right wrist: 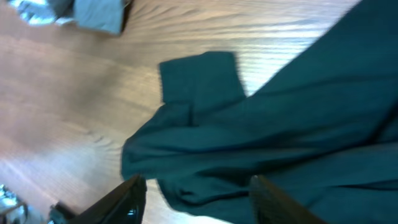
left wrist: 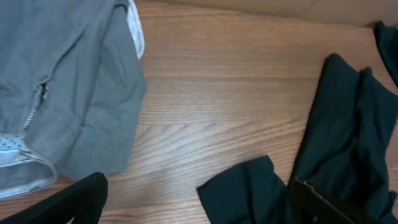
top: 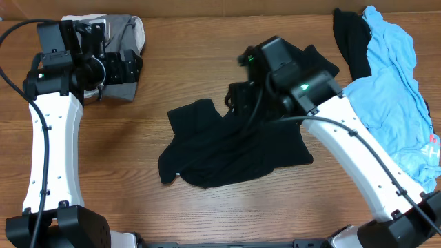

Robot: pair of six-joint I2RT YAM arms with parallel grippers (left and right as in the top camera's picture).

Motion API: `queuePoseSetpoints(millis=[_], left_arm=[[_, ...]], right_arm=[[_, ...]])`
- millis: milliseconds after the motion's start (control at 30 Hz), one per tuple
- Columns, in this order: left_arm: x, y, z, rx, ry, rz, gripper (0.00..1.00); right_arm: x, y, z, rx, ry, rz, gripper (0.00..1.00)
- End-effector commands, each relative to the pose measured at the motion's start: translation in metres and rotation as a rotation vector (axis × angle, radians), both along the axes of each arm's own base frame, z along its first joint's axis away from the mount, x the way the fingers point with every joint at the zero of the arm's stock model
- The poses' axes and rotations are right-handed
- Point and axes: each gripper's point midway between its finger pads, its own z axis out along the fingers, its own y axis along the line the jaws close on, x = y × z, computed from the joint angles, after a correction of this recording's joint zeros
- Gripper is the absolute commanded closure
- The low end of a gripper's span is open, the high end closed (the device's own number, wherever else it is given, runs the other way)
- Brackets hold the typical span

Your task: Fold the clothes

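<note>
Brown wood-grain table (top: 207, 55), viewed from above, with both arms reaching in from the near side. At mid-table, a black shirt (top: 234, 148), crumpled and unfolded, with one sleeve flung out toward the left and the far part of the body bunched beneath the right arm. At the far left corner, a grey garment (top: 117, 89) lying in a compact flat pile, with white trim (left wrist: 134, 28) along one edge, a small zip pull (left wrist: 40, 93) on its front and a dotted lining at the hem; any label there too blurred to read. On the right side, a heap of light blue cloth (top: 393, 89), spread beside and partly over another black piece (top: 351, 41) at the far edge. On the blue cloth close to the right border, a small red patch (top: 433, 138), too small to read. Left tool (left wrist: 198, 186) hanging over the right edge of the grey garment, its two dark fingers (left wrist: 81, 199) spread wide at the bottom corners of its own view, with only bare wood and the tip of the black sleeve between them. Right tool (right wrist: 198, 183) poised over the black shirt near that same sleeve, fingers (right wrist: 130, 196) likewise parted and clamped on nothing; no contact with the cloth.
</note>
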Motion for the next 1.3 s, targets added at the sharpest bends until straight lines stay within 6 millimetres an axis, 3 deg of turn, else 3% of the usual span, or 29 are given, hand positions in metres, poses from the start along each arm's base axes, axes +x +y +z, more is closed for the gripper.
queuePoseSetpoints(millis=[0, 133, 333, 433, 633, 900, 1100, 1267], left_arm=[[-0.001, -0.018, 0.016, 0.006, -0.049, -0.094, 0.04], [-0.007, -0.042, 0.013, 0.021, -0.039, -0.178, 0.03], [-0.016, -0.100, 0.008, 0.085, -0.033, -0.313, 0.04], [-0.019, -0.120, 0.001, 0.179, -0.027, -0.343, 0.01], [-0.036, -0.178, -0.024, 0.221, 0.024, -0.487, 0.00], [-0.077, -0.256, -0.080, 0.294, 0.133, -0.772, 0.00], [-0.104, -0.318, -0.100, 0.368, 0.077, -0.938, 0.00], [-0.108, -0.371, -0.115, 0.407, -0.040, -0.997, 0.00]], right_arm=[[0.013, -0.030, 0.029, 0.035, -0.059, -0.087, 0.38], [0.028, -0.071, 0.028, 0.016, -0.053, -0.180, 0.30], [0.054, -0.139, 0.027, -0.029, -0.083, -0.322, 0.22], [0.061, -0.175, 0.025, -0.071, -0.090, -0.418, 0.18], [0.070, -0.224, 0.026, -0.094, -0.108, -0.520, 0.09], [0.077, -0.264, 0.006, -0.115, -0.059, -0.598, 0.08], [0.083, -0.276, -0.020, -0.141, 0.001, -0.596, 0.07], [0.088, -0.289, -0.040, -0.145, 0.046, -0.623, 0.07]])
